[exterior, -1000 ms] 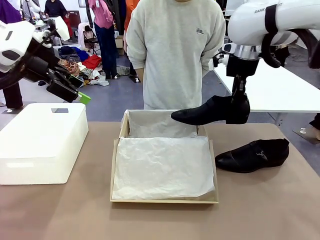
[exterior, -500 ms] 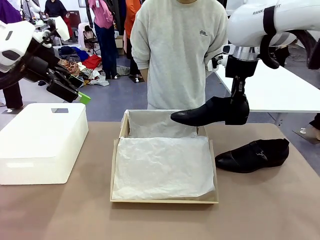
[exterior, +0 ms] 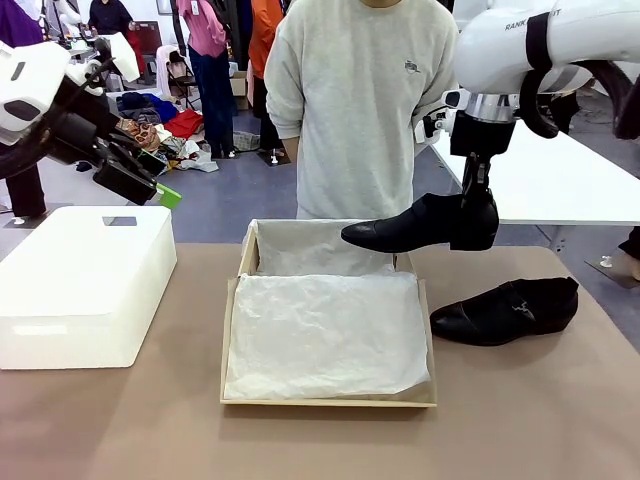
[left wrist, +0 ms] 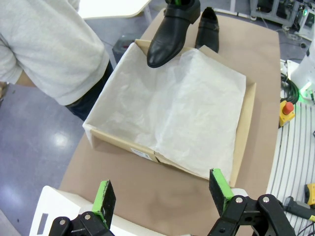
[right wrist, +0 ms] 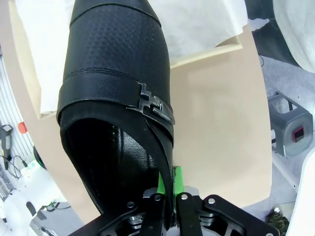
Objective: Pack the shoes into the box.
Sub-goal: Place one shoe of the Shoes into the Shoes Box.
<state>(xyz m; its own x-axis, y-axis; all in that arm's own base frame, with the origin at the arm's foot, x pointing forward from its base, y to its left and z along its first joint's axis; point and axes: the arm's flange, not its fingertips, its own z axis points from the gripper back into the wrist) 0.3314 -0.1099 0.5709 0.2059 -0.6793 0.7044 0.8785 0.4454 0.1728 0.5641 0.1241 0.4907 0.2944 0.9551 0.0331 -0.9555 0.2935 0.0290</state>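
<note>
Staying still in the last second, a black smooth-leather buckled dress shoe (exterior: 415, 223) is held clamped at the heel by the right gripper (exterior: 479, 208) above the far right corner of the tissue-lined tan cardboard shoebox (exterior: 330, 402); lowering is judged next, the left gripper (left wrist: 161, 189) kept spread apart.

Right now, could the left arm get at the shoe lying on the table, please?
Probably not easily: the open left gripper hangs by the white box, and that shoe lies past the cardboard box, below the right gripper holding the other shoe.
</note>
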